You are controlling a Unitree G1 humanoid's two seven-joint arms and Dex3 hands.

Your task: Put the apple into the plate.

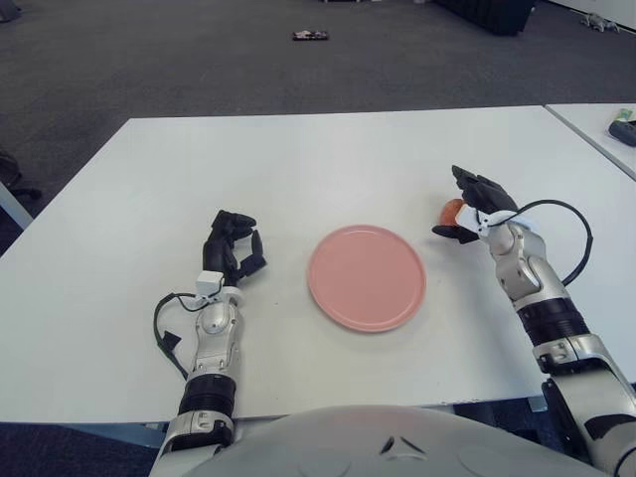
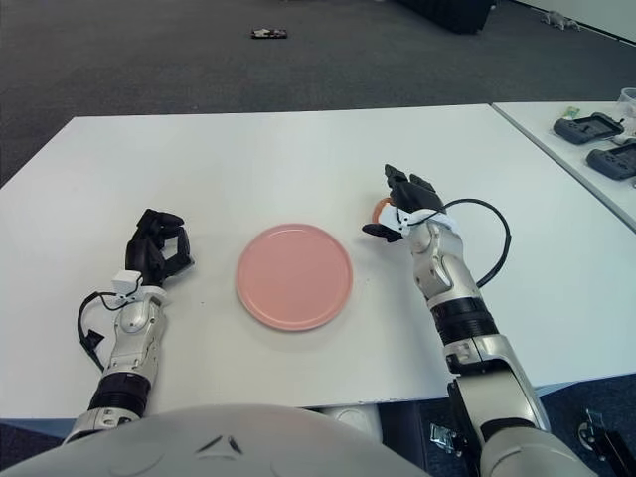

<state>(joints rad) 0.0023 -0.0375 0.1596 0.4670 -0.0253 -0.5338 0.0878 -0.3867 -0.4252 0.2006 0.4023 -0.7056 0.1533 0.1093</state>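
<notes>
Left eye view: right hand [image 1: 475, 211] fingers wrap apple [image 1: 451, 211] (beside plate [image 1: 367, 277])

Light was bright and even, seemingly from overhead. The table [image 1: 298, 159] showed no harsh glare. Soft, short shadows lay under the right hand [image 1: 475, 207] and around the plate [image 1: 367, 277] left of it. Both views were sharp; the far floor was slightly softer.

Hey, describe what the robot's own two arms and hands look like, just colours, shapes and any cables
Both arms are silver-grey metal segments joined by black ribbed collars. The left hand and right hand are black, with chunky jointed fingers. Each wrist carries a small white block, and a black cable loops out beside each forearm. No sleeves or markings show.
</notes>
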